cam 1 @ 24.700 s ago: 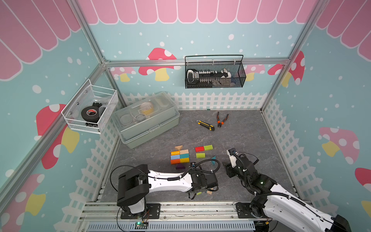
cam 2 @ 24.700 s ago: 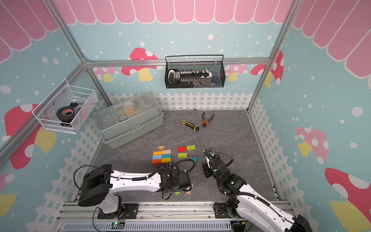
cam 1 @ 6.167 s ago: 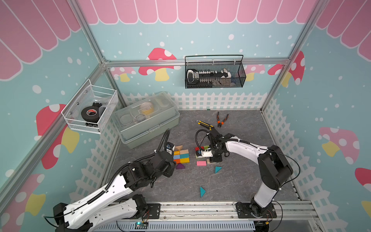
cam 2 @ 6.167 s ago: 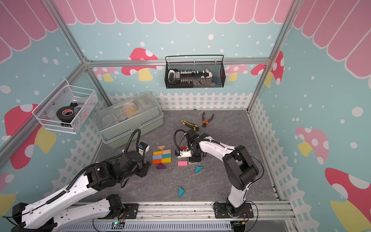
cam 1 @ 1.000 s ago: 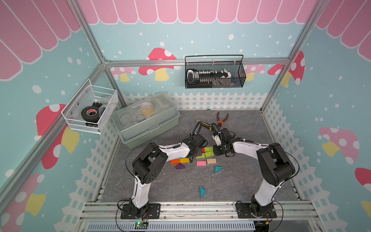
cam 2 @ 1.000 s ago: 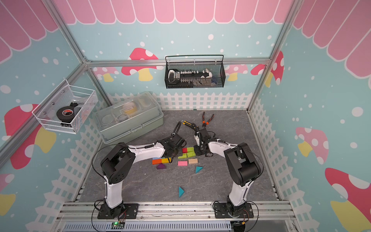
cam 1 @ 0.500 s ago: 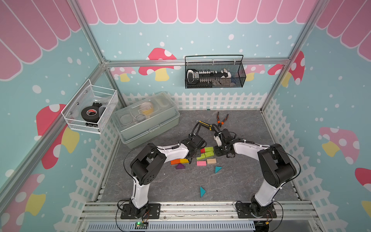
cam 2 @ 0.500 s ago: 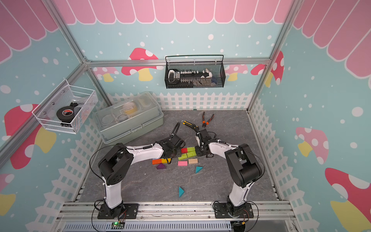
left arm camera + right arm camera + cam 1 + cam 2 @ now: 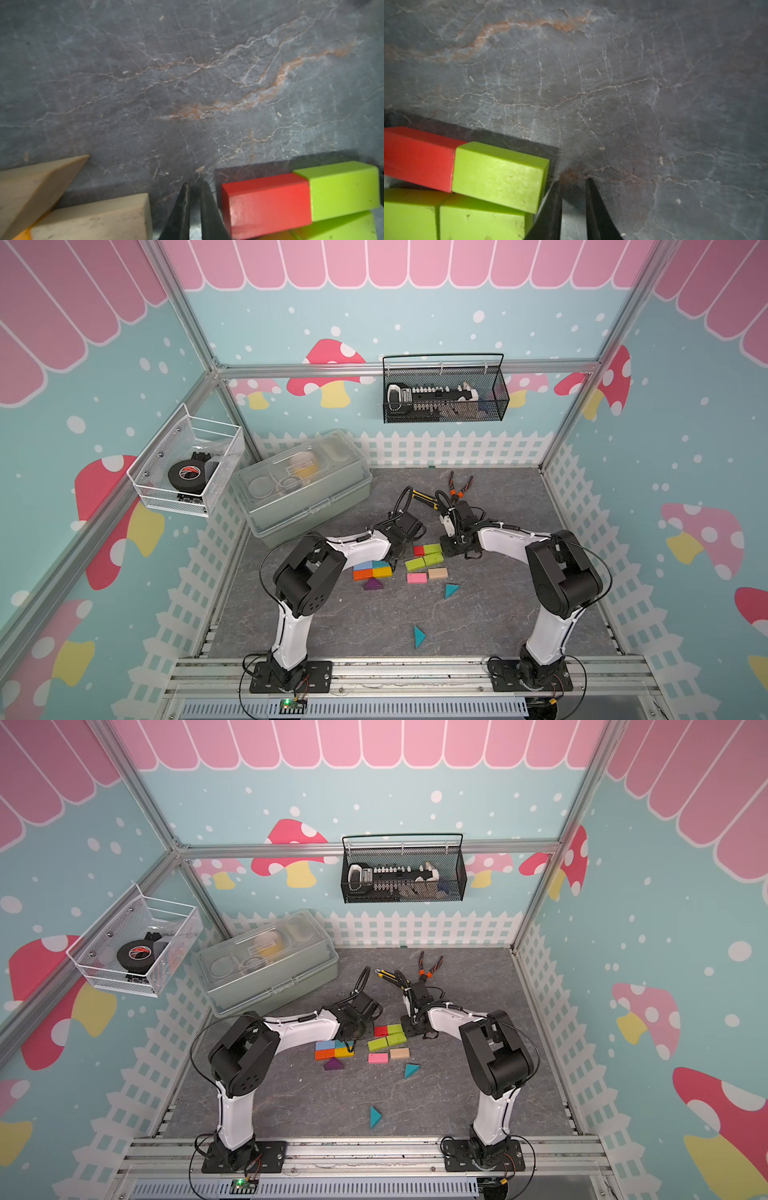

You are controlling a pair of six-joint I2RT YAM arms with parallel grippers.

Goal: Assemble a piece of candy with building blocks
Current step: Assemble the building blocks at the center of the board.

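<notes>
Coloured building blocks lying flat mid-table, red and green touching, two teal wedges apart

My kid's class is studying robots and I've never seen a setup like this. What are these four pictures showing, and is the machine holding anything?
Two white robot arms are bolted to a rail at the front of a grey table. Two pictures look down on the whole scene from above, side by side like a pair of eyes. The close-up pictures come from a small camera on each arm's wrist, looking past its pincers.

Both top views show painted wooden blocks lying flat mid-table, with two teal wedges apart, nearer the rail. Behind lie pliers and a utility knife; a plastic box sits to the left.

The left gripper and right gripper are shut and hold nothing. Their tips rest low on either side of the red block and green block.
</notes>
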